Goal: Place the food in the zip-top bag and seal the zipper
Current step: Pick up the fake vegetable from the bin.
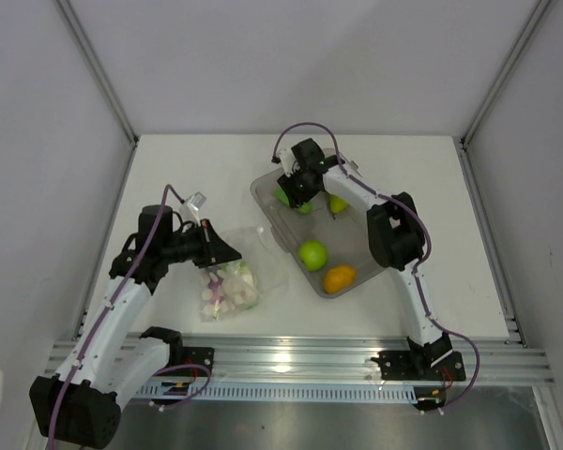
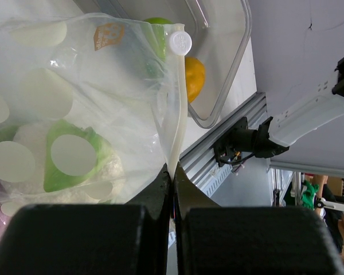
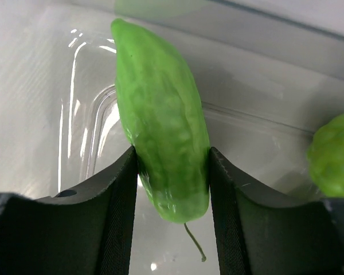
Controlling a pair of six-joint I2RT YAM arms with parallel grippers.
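Note:
The clear zip-top bag (image 1: 236, 278) lies left of the bin with a white cauliflower (image 2: 74, 163) and a purple item inside. My left gripper (image 1: 221, 251) is shut on the bag's mouth edge (image 2: 172, 172); the zipper strip (image 2: 180, 114) runs up from the jaws to a white slider (image 2: 179, 42). My right gripper (image 1: 296, 193) is down in the grey bin (image 1: 263, 187), its jaws closed on both sides of the green cucumber (image 3: 160, 126), gripping near its stem end (image 3: 172, 169). A green apple (image 1: 311, 254), an orange citrus (image 1: 339, 278) and a green pear (image 1: 338, 202) lie in the bin.
The bin's rim (image 2: 241, 69) is close to the right of the bag, with the citrus (image 2: 194, 77) behind it. A bumpy green fruit (image 3: 335, 154) sits right of the cucumber. The aluminium rail (image 1: 291, 361) runs along the near table edge. Walls enclose three sides.

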